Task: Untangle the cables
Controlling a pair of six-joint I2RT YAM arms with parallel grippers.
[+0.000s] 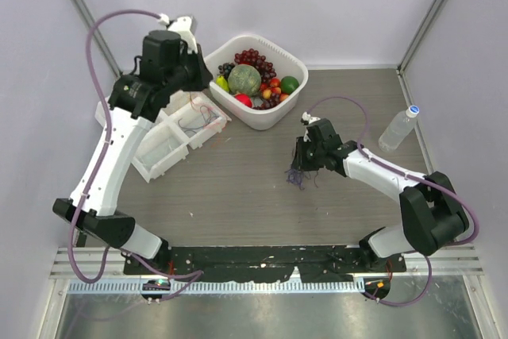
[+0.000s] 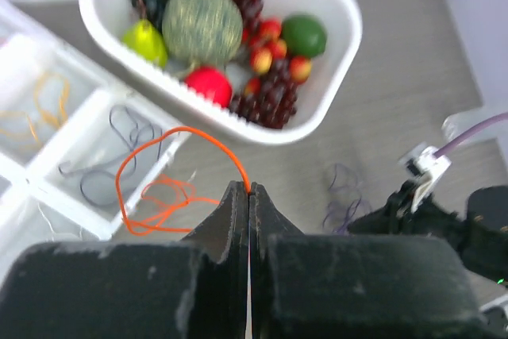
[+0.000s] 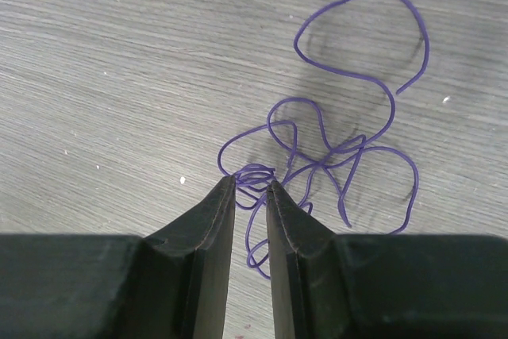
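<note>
Cables are partly sorted: the orange cable (image 2: 184, 128) hangs looped from the left gripper (image 2: 249, 196), whose jaws are clenched on it above the white tray (image 1: 147, 166), just beside the fruit basket (image 2: 341, 45). Yellow cables (image 2: 36, 109) and dark cables (image 2: 119, 144) lie in separate tray compartments. Well apart, on the table (image 3: 95, 53), the purple cable (image 3: 317, 163) sprawls in a knotted squiggle, its tight bunch nipped between the right gripper's (image 3: 252, 184) narrow-set jaws. We judge this the sorting step: next we should lower the orange one into a free compartment, let go, then tease the purple loops apart gently.
</note>
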